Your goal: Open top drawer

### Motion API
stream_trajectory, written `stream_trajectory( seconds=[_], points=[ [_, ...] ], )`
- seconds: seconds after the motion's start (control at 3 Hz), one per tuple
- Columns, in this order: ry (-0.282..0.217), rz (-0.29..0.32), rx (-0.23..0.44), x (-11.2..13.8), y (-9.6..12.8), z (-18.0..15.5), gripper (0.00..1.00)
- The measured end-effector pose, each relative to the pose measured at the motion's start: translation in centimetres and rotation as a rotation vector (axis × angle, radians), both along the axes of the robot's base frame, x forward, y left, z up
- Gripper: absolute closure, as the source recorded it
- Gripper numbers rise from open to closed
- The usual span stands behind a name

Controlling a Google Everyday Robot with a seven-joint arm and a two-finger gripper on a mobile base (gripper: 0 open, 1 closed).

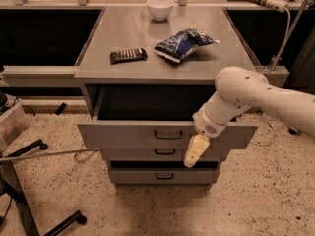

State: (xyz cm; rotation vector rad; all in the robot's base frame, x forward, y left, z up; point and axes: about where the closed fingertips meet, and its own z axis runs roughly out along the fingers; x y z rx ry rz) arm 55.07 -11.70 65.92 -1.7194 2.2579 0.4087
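Note:
The top drawer (133,134) is the widest grey drawer of the cabinet. It stands pulled out, its dark tray open behind the long front panel. Its small black loop handle (168,134) sits at the panel's centre. My gripper (195,151) hangs at the end of the white arm, just right of and below that handle, in front of the drawer fronts. It holds nothing that I can see. Two narrower grey drawers (162,152) sit below.
On the cabinet top (98,65) lie a dark snack bar (128,55), a blue chip bag (183,44) and a white bowl (160,8). A thin metal rod (49,155) and black stand legs are on the floor at left. Cables hang at right.

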Motion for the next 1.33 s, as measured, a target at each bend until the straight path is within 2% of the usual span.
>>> stream_trajectory(
  seconds=[0.33,1.0,1.33],
  points=[
    [0.019,-0.020,0.007,-1.22,-0.49,0.32,0.00],
    [0.023,-0.003,0.015,-0.99,-0.27,0.13,0.00],
    [0.038,-0.003,0.023,-1.69,-0.55,0.39,0.00]
  ],
)
